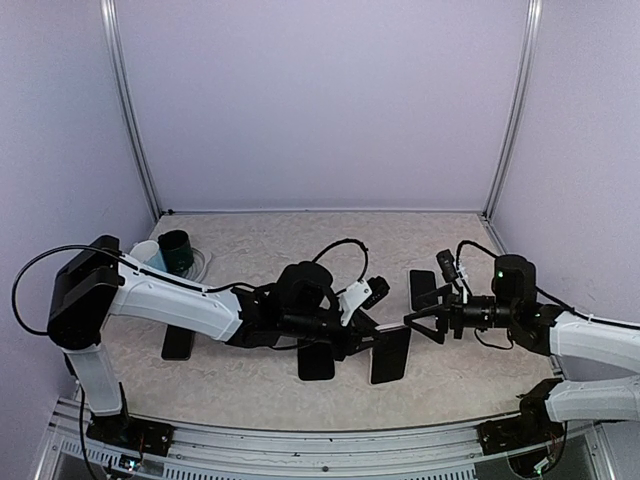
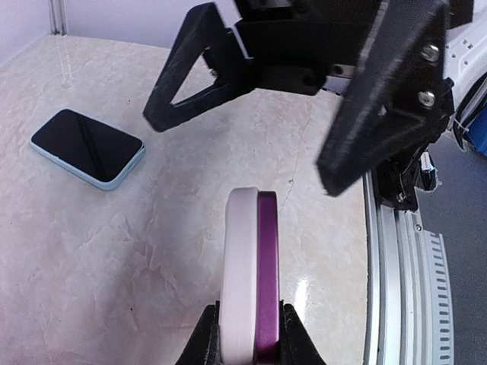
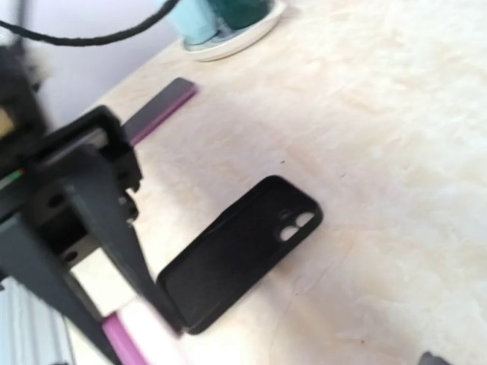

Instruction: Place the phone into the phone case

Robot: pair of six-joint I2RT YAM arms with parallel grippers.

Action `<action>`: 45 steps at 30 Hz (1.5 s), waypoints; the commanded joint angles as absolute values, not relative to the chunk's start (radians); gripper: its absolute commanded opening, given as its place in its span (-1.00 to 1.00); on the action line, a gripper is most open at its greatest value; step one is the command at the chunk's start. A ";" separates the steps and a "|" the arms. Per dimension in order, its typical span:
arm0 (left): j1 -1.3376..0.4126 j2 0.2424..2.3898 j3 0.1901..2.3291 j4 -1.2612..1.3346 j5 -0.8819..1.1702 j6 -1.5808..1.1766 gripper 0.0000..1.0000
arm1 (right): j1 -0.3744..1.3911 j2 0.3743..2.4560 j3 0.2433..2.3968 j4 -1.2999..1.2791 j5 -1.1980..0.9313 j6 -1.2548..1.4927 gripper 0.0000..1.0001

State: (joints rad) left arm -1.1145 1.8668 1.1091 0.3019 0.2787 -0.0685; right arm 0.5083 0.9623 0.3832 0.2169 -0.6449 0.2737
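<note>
My left gripper is shut on a phone, seen edge-on, pale pink on one side and purple on the other, held above the table. I cannot tell whether the pink layer is a case. A black phone case lies open side up, just left of the held phone. My right gripper is open and empty, facing the held phone from the right. In the right wrist view only a dark tip of it shows, at the bottom right.
A light-blue phone lies screen up behind the right gripper. A purple phone lies at the left. A plate with a teal and a light-blue cup stands at the back left. The metal rail runs along the near edge.
</note>
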 commanded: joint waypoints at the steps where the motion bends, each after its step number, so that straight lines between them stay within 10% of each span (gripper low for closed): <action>1: -1.127 1.875 1.049 0.211 0.194 0.050 -0.98 | 0.447 1.045 0.380 0.361 -0.894 0.272 0.98; 16: -1.147 1.863 1.034 0.247 0.245 0.070 -1.00 | 0.457 0.945 0.356 0.265 -0.981 -0.266 0.35; 31: -1.157 1.859 1.043 0.252 0.239 0.083 -1.00 | 0.573 1.137 0.575 -0.260 -0.804 -0.648 0.21; 35: -1.160 1.865 1.049 0.241 0.244 0.088 -1.00 | 0.583 1.127 0.562 -0.211 -0.770 -0.630 -0.26; 40: -1.161 1.871 1.055 0.232 0.239 0.095 -1.00 | 0.587 1.111 0.569 -0.213 -0.759 -0.633 -0.28; 45: -1.164 1.873 1.066 0.226 0.246 0.098 -0.94 | 0.588 1.101 0.579 -0.245 -0.761 -0.663 -1.00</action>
State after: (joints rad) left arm -1.1557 1.8442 1.0691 0.3454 0.2787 0.0826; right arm 0.5785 1.1194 0.5587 -0.2375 -0.7860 -0.6037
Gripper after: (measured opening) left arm 0.178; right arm 0.115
